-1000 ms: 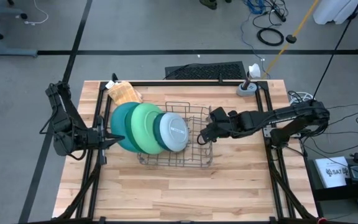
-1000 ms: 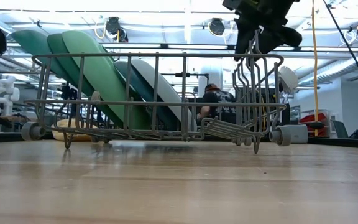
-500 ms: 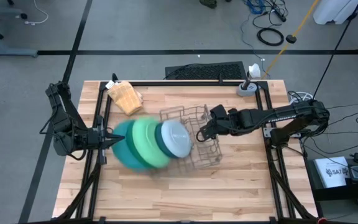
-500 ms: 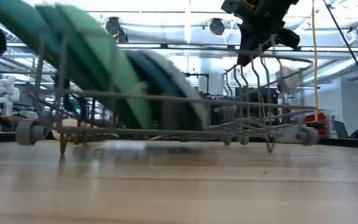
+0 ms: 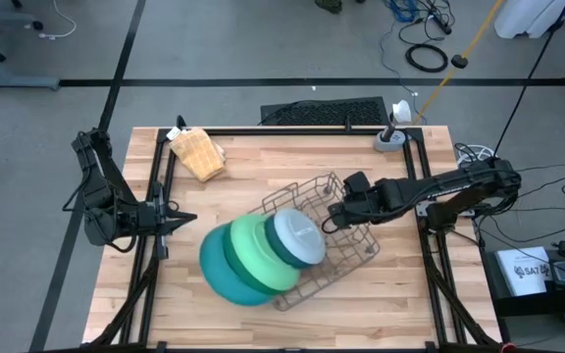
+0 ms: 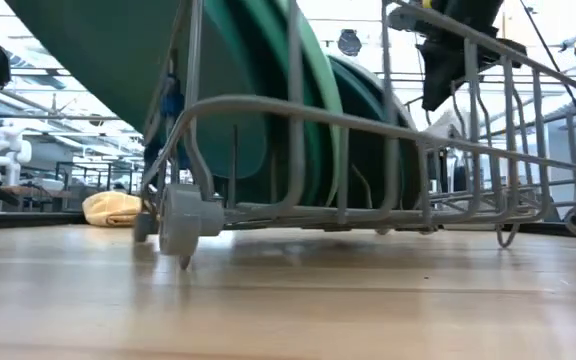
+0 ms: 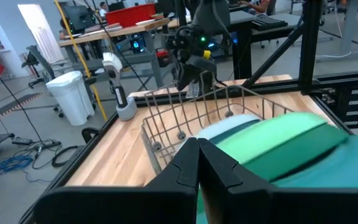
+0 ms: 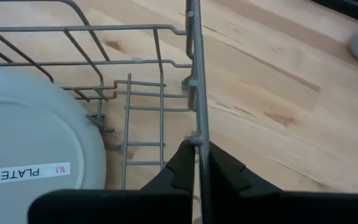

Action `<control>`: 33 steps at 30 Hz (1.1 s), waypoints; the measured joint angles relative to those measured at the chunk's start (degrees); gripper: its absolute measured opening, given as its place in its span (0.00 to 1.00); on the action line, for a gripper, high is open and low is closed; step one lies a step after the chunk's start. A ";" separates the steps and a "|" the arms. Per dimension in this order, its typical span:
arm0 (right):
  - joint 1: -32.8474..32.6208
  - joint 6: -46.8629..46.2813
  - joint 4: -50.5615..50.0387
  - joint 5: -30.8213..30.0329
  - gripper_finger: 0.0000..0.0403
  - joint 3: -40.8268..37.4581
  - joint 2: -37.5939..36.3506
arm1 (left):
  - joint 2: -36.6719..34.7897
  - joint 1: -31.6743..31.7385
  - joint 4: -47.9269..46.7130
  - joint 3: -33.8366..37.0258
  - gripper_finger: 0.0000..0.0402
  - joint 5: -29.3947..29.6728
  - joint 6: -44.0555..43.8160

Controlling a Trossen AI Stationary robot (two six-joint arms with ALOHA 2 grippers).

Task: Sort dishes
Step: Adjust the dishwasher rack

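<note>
**Rack swung round by its rim, plates still stacked inside**

The wire rack (image 5: 317, 230) now sits at an angle on the wooden table (image 5: 390, 294). A second ago it lay square to the table edges; since then it has been dragged and turned, and its loaded end has swung toward the front of the table. The right gripper (image 5: 336, 214) was partly open a second ago. Its jaws are now pinched together on a wire of the rack's rim, at the end of the rack farthest from the plates; the right wrist view shows the thin wire caught between the two dark fingers (image 8: 182, 165).

This looks like a repositioning step rather than sorting proper: no plate has left the rack yet, so the sorting itself seems barely begun.

Inside the rack, five plates lean together on edge, overlapping like fallen dominoes. The teal plate (image 5: 219, 270) sits at the outer end, hanging past the rack's edge. Next comes the dark green plate (image 5: 238, 257), then the light green plate (image 5: 261, 253), then the dark teal plate, then the pale blue-grey plate (image 5: 297, 238), nearest the rack's middle. That last plate carries a printed label. The rest of the rack, toward the right gripper, holds nothing.

The left gripper (image 5: 170, 218) waits beyond the rack's plate end, jaws closed on nothing. A tan waffle-textured lump (image 5: 199, 152) lies behind the rack, well apart from it.
</note>
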State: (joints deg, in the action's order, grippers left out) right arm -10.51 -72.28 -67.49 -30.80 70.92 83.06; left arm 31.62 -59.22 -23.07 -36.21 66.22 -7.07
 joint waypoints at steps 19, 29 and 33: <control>-5.29 -25.95 -18.14 -0.31 0.04 -0.16 -0.93 | 0.00 0.00 -0.20 0.00 0.02 0.00 -0.11; -8.20 -26.92 -11.52 -3.99 0.13 -0.16 0.56 | 0.00 0.00 -0.20 0.00 0.02 0.00 -0.44; -9.40 -24.46 -7.37 -6.59 0.22 -0.14 0.82 | 0.00 0.00 -0.20 0.00 0.02 0.00 -1.20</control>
State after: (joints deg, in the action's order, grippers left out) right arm -19.91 -96.74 -74.86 -37.39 70.78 83.88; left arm 31.62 -59.22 -23.27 -36.21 66.22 -8.27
